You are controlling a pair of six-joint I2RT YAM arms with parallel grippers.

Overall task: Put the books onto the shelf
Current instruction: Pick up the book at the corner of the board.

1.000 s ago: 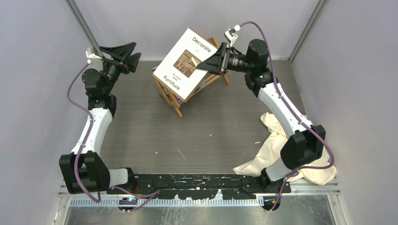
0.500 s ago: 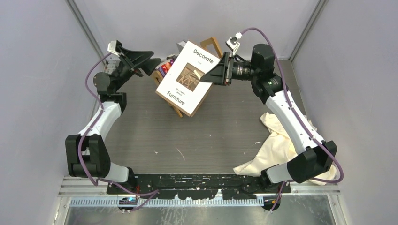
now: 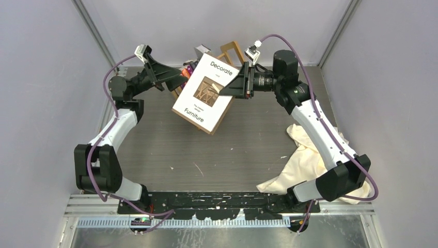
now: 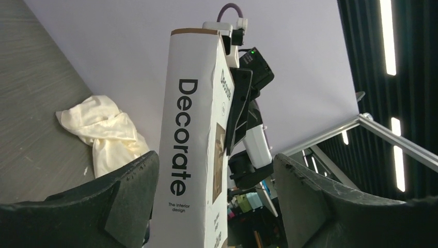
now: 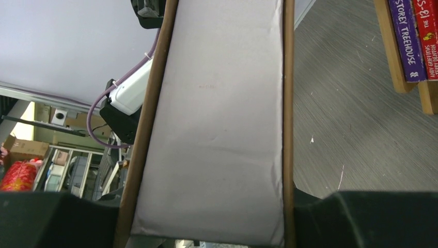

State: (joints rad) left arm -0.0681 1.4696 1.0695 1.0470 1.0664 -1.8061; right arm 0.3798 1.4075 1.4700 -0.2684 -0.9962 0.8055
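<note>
My right gripper [image 3: 225,90] is shut on a large white book [image 3: 203,94] titled "Decorate Furniture" and holds it tilted in the air over the shelf [image 3: 233,50]. In the right wrist view the book's grey page edge [image 5: 217,129] fills the gap of the right gripper [image 5: 212,206]. My left gripper [image 3: 178,78] is open at the book's left edge. In the left wrist view the left gripper [image 4: 214,178] straddles the white spine [image 4: 188,155], with a gap on the right side. Purple and red books [image 5: 408,36] stand in the wooden shelf [image 5: 392,57].
A cream cloth [image 3: 310,160] lies crumpled on the table by the right arm's base; it also shows in the left wrist view as the cloth [image 4: 103,129]. Grey walls close in the back and both sides.
The left arm swung in from the back left to the book, and its open jaws now sit around the spine. The right gripper shifted the book slightly toward the front.
</note>
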